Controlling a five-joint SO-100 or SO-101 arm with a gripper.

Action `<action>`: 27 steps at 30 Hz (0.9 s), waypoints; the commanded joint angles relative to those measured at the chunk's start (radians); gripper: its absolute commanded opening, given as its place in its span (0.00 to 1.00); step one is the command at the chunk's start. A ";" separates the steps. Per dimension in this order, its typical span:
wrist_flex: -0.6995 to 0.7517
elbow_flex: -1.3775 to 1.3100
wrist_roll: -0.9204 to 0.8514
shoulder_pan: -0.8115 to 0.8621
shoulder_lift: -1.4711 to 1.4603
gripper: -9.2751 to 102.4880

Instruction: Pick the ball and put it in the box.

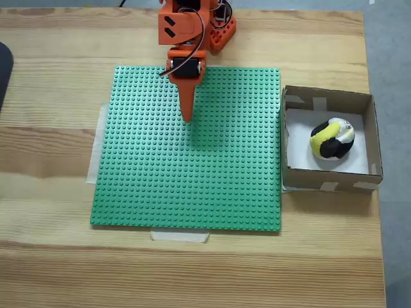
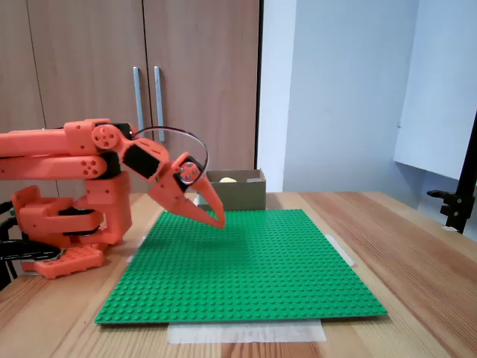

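Ball (image 1: 332, 138) sits inside the box (image 1: 326, 179) already, resting on the white floor a little toward the wall farthest from the green studded baseplate (image 1: 192, 179); in the other fixed view a pale bit of it (image 2: 228, 180) just peeks over the cardboard rim (image 2: 237, 195). The box stands on the bench (image 1: 58, 147) just beside the baseplate's edge, the right-hand edge as the fixed view from above shows it.

The orange arm (image 2: 74, 156) is folded back over the baseplate, well apart from the box, and its jaws (image 1: 187, 117) look drawn together into one point, empty, hanging over the studs near the baseplate's arm-side edge; from the side (image 2: 217, 220) the tip hovers above the plate rather than touching it.

To my eye the placing step is finished and the arm is at the retreat or rest stage. Nothing remains to be carried, so the next move calls only for the arm to settle at its base (image 2: 56, 257), keeping clear of the box so the ball is not knocked.
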 commanded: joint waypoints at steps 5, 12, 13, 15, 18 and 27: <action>-0.028 0.040 -0.015 0.005 0.009 0.08; -0.028 0.040 -0.018 0.005 0.009 0.08; -0.028 0.040 -0.018 0.005 0.009 0.08; -0.028 0.040 -0.018 0.005 0.009 0.08; -0.028 0.040 -0.018 0.005 0.009 0.08; -0.028 0.040 -0.018 0.005 0.009 0.08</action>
